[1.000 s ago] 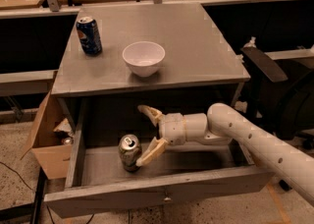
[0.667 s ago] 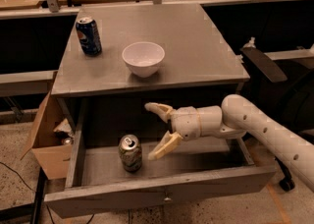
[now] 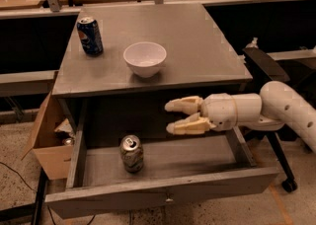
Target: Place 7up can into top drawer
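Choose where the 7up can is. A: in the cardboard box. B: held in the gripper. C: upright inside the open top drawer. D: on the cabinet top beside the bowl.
C: the 7up can stands upright on the floor of the open top drawer, apart from the open, empty gripper hanging above the drawer.

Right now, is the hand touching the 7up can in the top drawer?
Apart. The camera view shows the open hand above and to the right of the 7up can, with the dark inside of the top drawer visible between them. The can stands alone.
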`<act>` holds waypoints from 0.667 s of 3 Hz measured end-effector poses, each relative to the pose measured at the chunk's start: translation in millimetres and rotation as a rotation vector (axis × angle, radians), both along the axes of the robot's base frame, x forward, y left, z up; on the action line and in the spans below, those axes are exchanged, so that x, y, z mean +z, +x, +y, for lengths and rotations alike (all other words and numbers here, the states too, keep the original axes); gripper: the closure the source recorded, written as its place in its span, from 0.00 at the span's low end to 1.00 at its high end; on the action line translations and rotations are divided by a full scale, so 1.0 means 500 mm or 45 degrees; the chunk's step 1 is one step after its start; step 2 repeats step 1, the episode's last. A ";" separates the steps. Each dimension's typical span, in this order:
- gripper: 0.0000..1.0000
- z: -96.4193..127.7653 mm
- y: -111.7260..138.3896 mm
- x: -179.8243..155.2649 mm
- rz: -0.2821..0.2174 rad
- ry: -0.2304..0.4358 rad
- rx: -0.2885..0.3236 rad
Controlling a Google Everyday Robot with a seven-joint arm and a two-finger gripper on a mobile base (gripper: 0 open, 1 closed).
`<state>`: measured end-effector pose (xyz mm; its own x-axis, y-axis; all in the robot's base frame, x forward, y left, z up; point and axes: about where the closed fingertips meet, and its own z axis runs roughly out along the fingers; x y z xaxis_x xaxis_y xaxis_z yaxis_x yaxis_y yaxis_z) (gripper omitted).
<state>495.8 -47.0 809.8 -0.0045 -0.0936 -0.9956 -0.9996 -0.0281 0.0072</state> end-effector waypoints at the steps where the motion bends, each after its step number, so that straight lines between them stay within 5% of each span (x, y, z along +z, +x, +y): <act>1: 0.76 -0.037 0.043 0.087 0.014 0.093 -0.185; 2: 0.76 -0.037 0.043 0.087 0.014 0.093 -0.185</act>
